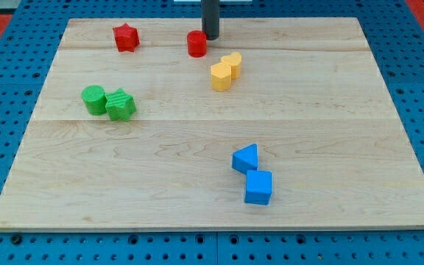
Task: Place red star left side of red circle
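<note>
Blue perforated panelling is framing a pale wooden board (219, 177) on which eight small coloured blocks are lying in pairs. Near the view's top edge, the red star (126, 37) is sitting to the view's left of the red circle (196, 43), the two well apart with bare wood between them. By that reading the star is already lying on the correct side, though a closer placement may still be wanted; whether the job counts as finished cannot be told from this moment alone. My tip (210, 37) is standing at the top of the board, just beside the red circle on its right and slightly above it, and whether it is touching cannot be made out. Being a plain rod, it is grasping nothing. Below the circle, a yellow hexagon (221, 76) and a yellow heart (232, 64) are touching. At the left, a green circle (93, 100) and a green star (121, 105) are huddling together, while a blue triangle (246, 159) and a blue cube (258, 187) are resting near the bottom.
</note>
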You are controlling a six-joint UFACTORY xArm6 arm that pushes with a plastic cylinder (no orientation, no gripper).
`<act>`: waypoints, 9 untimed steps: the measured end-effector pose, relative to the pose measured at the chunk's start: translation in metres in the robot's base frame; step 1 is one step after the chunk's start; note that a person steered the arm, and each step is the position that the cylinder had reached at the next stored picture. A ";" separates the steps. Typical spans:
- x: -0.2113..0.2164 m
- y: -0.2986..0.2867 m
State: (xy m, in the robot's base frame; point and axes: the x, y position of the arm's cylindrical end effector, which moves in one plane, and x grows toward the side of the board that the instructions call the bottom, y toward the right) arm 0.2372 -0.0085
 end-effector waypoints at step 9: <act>-0.033 -0.055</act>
State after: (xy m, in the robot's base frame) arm 0.2040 -0.0633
